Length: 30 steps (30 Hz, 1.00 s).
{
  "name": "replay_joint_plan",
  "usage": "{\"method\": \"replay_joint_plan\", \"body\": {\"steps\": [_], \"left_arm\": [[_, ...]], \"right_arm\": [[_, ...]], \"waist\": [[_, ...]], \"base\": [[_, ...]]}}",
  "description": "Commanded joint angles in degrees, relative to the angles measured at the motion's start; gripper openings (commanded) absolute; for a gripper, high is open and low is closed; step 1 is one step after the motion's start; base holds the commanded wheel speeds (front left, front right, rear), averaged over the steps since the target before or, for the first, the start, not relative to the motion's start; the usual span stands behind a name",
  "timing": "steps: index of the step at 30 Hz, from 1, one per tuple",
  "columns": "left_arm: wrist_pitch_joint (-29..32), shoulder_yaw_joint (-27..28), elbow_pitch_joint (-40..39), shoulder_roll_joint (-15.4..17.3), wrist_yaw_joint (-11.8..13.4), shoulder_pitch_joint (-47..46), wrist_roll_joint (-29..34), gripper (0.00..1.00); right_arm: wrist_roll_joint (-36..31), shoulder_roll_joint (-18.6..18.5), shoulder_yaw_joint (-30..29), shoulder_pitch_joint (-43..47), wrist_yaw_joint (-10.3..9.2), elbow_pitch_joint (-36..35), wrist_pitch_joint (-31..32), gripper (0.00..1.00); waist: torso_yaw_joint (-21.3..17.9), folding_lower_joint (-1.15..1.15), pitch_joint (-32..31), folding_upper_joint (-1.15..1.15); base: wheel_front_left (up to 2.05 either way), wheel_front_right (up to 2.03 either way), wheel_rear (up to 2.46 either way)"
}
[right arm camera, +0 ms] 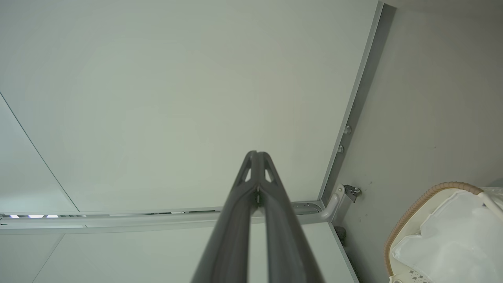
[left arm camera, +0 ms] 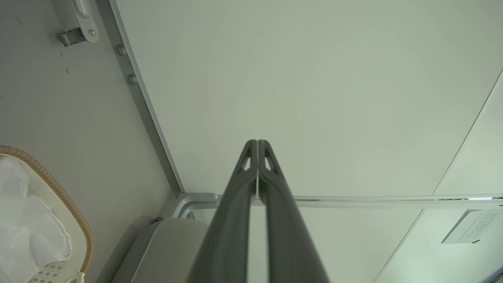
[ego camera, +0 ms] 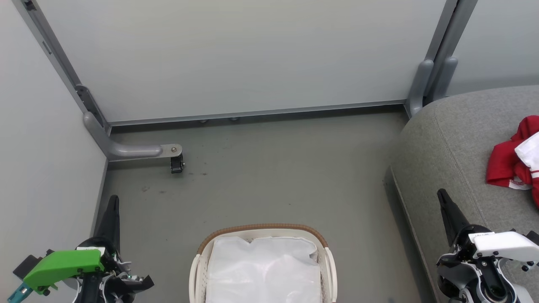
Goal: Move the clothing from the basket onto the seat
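The clothing (ego camera: 503,162) is being cut off by the right edge, and the basket (ego camera: 263,226) by the bottom one (its white liner (ego camera: 263,269) is hiding the inside).

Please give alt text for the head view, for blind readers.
Red-and-white fabric garments lie on the grey fabric sofa cushion at right. The cream perforated plastic basket holds a white liner sheet. The left gripper and right gripper are shut.

Grey floor (ego camera: 273,176); pale partition panel (ego camera: 236,54); caster foot (ego camera: 177,164); white liner (ego camera: 261,269).
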Motion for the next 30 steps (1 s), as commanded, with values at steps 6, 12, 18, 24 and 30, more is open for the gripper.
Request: {"method": "replay_joint_plan", "body": {"steps": [6, 12, 18, 24, 30], "left_arm": [[0.2, 0.1, 0.0, 0.4, 0.1, -0.6, -0.2, 0.00], [0.2, 0.1, -0.1, 0.4, 0.1, -0.6, -0.2, 0.00], [0.2, 0.1, -0.1, 0.4, 0.1, -0.6, -0.2, 0.00], [0.2, 0.1, -0.1, 0.4, 0.1, -0.6, -0.2, 0.00], [0.2, 0.1, -0.1, 0.4, 0.1, -0.6, -0.2, 0.00]], "right_arm": [[0.2, -0.3, -0.2, -0.5, 0.00, -0.2, 0.2, 0.00], [0.2, -0.3, -0.2, -0.5, 0.00, -0.2, 0.2, 0.00], [0.2, -0.3, -0.2, -0.5, 0.00, -0.2, 0.2, 0.00], [0.2, -0.3, -0.2, -0.5, 0.00, -0.2, 0.2, 0.00], [0.2, -0.3, -0.1, -0.5, 0.00, -0.2, 0.2, 0.00]], "waist": [[0.0, 0.00, 0.0, 0.00], [0.0, 0.00, 0.0, 0.00], [0.0, 0.00, 0.0, 0.00], [0.0, 0.00, 0.0, 0.00], [0.0, 0.00, 0.0, 0.00]], "base": [[0.00, 0.00, 0.00], [0.00, 0.00, 0.00], [0.00, 0.00, 0.00], [0.00, 0.00, 0.00], [0.00, 0.00, 0.00]]}}
